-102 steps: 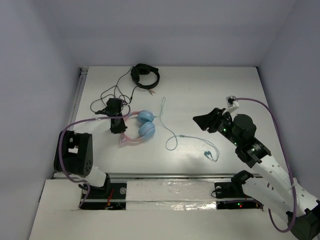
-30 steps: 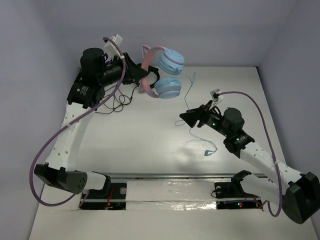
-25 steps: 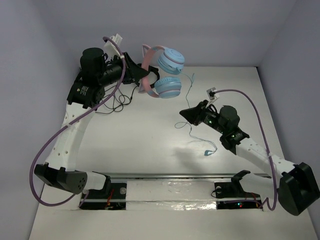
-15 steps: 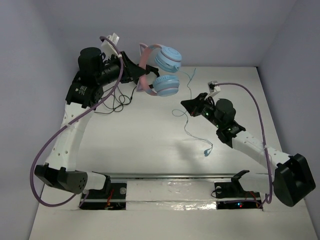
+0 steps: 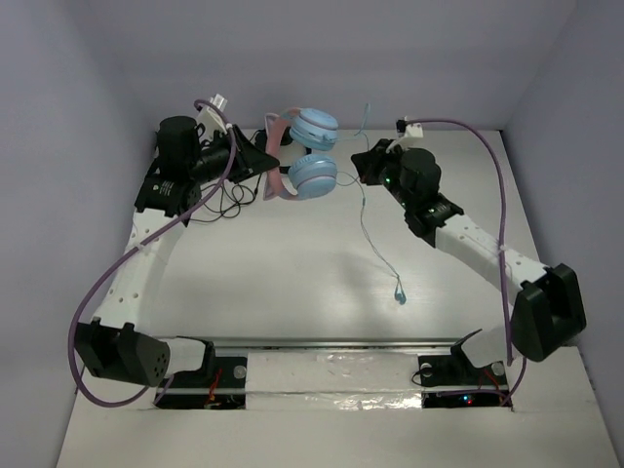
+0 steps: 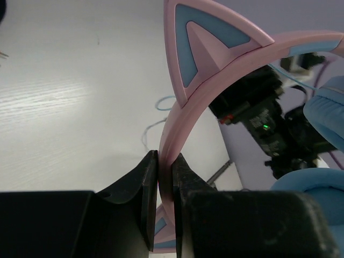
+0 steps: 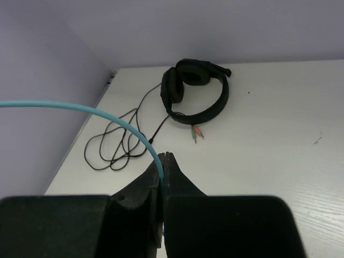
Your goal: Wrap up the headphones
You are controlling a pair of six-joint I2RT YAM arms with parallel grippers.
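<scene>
My left end effector [image 6: 164, 171] clamps the pink headband [image 6: 189, 115], holding the headphones [image 5: 312, 156] above the bench [image 5: 292, 273]. My right end effector [image 7: 163, 167] is closed on their cable [image 7: 97, 112], so I can wind it.

The headphones [image 5: 310, 161] hang over the far part of the desk [image 5: 273, 283]. The left fingers [image 6: 142, 204] pinch their headband from the left. The right fingers [image 7: 145, 185] pinch the cable [image 5: 375, 244] just to their right. The cable trails down toward the near side. A second headset [image 7: 196, 88] lies on the desk at the far left.
</scene>
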